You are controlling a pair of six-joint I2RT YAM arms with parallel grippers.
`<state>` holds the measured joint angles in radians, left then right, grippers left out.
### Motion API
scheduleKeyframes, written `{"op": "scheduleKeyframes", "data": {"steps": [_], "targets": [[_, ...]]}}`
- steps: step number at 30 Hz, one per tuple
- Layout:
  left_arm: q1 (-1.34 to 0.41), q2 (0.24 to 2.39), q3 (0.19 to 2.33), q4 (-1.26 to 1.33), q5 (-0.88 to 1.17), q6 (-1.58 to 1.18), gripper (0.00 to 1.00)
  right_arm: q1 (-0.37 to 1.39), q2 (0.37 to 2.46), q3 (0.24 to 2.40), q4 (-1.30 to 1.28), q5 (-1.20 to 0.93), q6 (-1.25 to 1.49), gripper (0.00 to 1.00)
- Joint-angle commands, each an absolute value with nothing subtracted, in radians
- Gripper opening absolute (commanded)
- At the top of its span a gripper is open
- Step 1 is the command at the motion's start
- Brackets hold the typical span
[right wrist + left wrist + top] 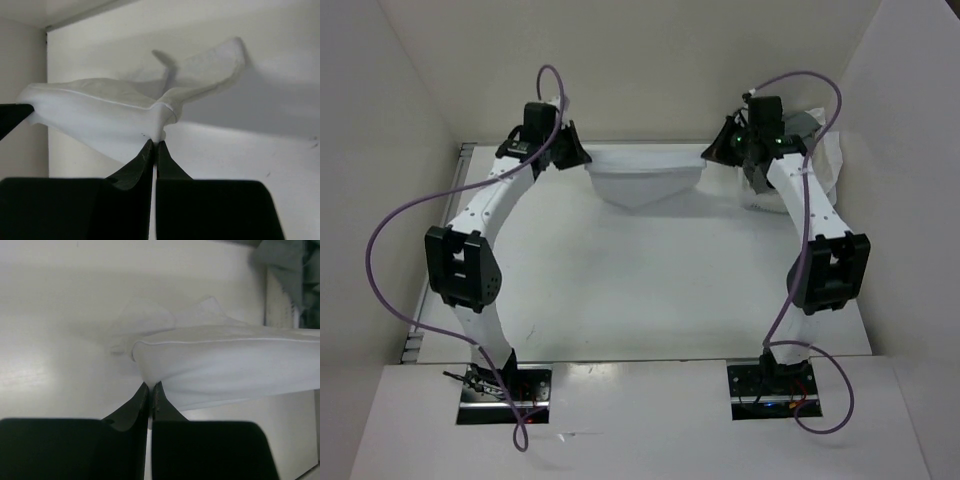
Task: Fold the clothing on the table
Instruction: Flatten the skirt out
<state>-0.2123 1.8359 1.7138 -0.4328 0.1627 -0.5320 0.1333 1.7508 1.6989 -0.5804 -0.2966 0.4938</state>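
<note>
As the clothing (642, 178) hangs stretched over the far side of the table (620, 290), left gripper (576, 153) and right gripper (714, 153) each pinched tight on an end, we risk that thin fabric slipping free if we pull wider; grey garments (281, 261) heaped just beside our right gripper could snag

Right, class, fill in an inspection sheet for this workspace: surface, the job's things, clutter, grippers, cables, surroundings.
Surface: white matte table, metal strip along its left edge.
Job's things: white clothing held off the table at the far side, stretched between both grippers, middle sagging.
Clutter: grey fabric heaped at the far right corner.
Grippers: left gripper and right gripper each shut on one end of the clothing.
Cables: purple cables loop loosely off both arms.
Surroundings: plain white walls on three sides.
</note>
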Motion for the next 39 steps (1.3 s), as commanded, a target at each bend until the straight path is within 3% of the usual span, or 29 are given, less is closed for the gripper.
{"op": "scheduleKeyframes", "data": {"steps": [1,6,7,10,14,16,26,39], "targets": [[-0.137,1.917,1.951,-0.474,0.207,-0.457,0.00,0.104,1.790,1.911,-0.595,-0.258,0.394,0.00],[-0.094,2.074,2.385,-0.631,0.242,-0.446,0.00,0.086,1.900,2.267,-0.699,-0.258,0.339,0.00],[-0.094,2.124,2.510,-0.658,0.242,-0.436,0.00,0.077,1.901,2.282,-0.699,-0.258,0.339,0.00],[-0.081,2.196,2.612,-0.759,0.291,-0.436,0.00,0.077,1.878,2.139,-0.681,-0.307,0.348,0.00],[-0.071,2.122,2.386,-0.704,0.304,-0.425,0.00,0.077,1.812,1.864,-0.568,-0.371,0.374,0.00],[-0.071,1.998,2.058,-0.518,0.304,-0.440,0.00,0.077,1.778,1.723,-0.531,-0.396,0.383,0.00],[-0.060,1.793,1.374,-0.377,0.373,-0.485,0.00,0.135,1.668,1.424,-0.531,-0.480,0.425,0.00],[-0.153,1.592,1.022,-0.433,0.416,-0.508,0.00,0.183,1.473,0.996,-0.683,-0.617,0.468,0.00]]}}
